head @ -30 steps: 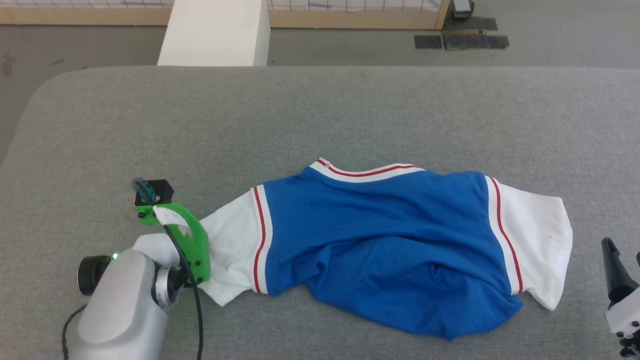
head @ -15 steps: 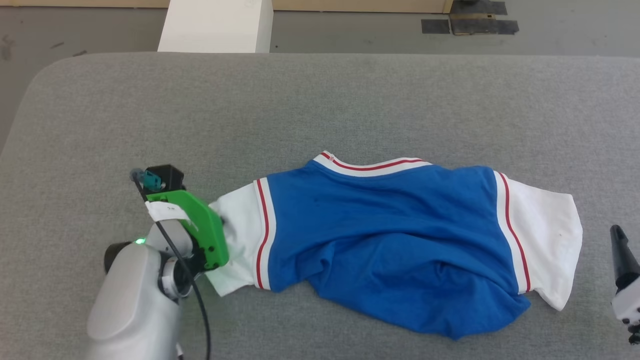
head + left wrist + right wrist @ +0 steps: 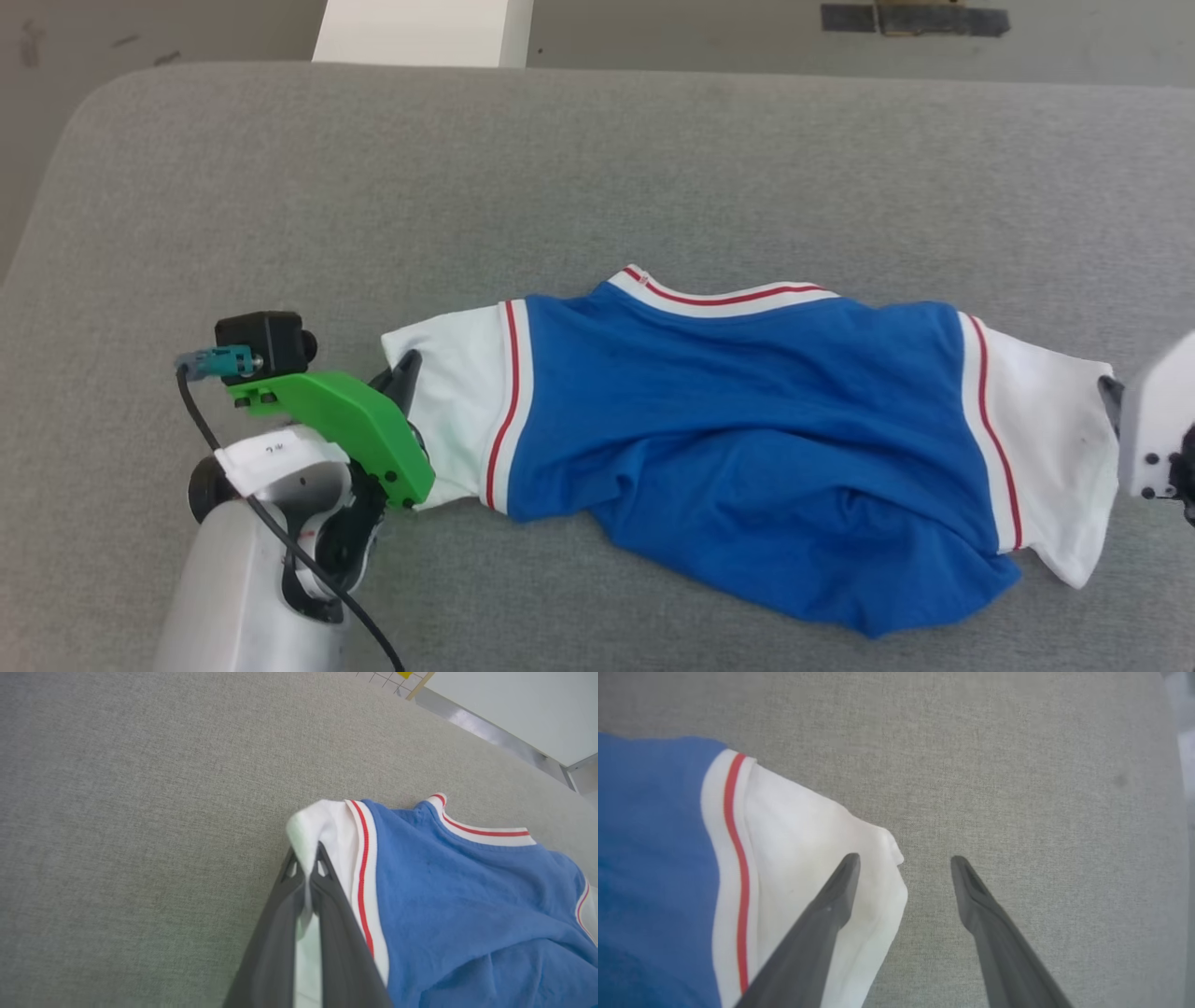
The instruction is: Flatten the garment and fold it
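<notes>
Surveying largest first: the grey table (image 3: 653,168) carried the garment (image 3: 747,439) across its middle, blue body bunched and the near hem rumpled. Not flat; no fold made. My left pincer (image 3: 306,858) was clamped tight on the edge of the white sleeve (image 3: 448,392) at that end. My right pincer (image 3: 906,861) stood wide open, empty, one finger over the other sleeve (image 3: 1055,467), one over bare table. I judged flattening barely begun, with all folding left.
</notes>
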